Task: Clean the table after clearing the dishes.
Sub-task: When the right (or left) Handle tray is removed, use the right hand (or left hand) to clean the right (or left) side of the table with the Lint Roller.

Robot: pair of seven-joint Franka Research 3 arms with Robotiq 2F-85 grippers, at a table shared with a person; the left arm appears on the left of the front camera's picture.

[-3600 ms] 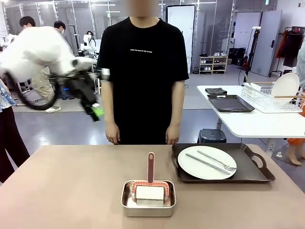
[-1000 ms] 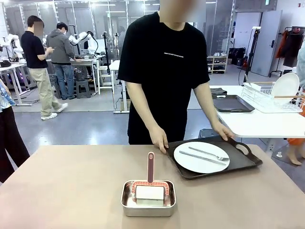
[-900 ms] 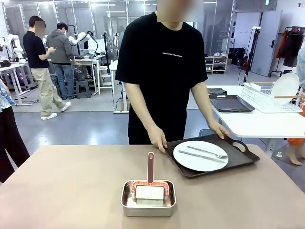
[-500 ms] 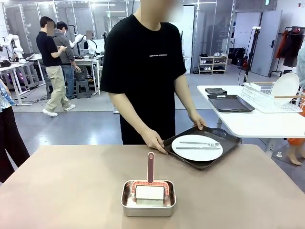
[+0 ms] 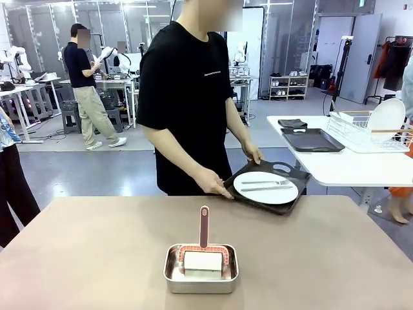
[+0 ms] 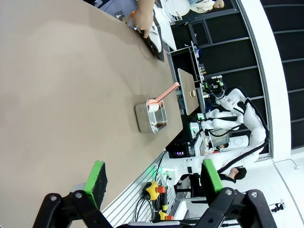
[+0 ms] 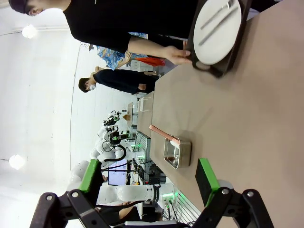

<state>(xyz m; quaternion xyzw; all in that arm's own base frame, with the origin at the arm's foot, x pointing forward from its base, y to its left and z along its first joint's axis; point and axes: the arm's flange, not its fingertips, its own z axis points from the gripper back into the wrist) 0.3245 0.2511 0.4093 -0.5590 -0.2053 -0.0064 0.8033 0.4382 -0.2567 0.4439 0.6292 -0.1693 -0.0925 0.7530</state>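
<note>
Cutlery [image 5: 263, 186], two pieces, one plate [image 5: 268, 196]

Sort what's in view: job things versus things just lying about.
Job: table; dark tray with white plate and cutlery, held by the person; steel pan holding a pink-handled cleaning tool, likely for wiping.
Lying about: white side table, its wire rack, the second tray.
</note>
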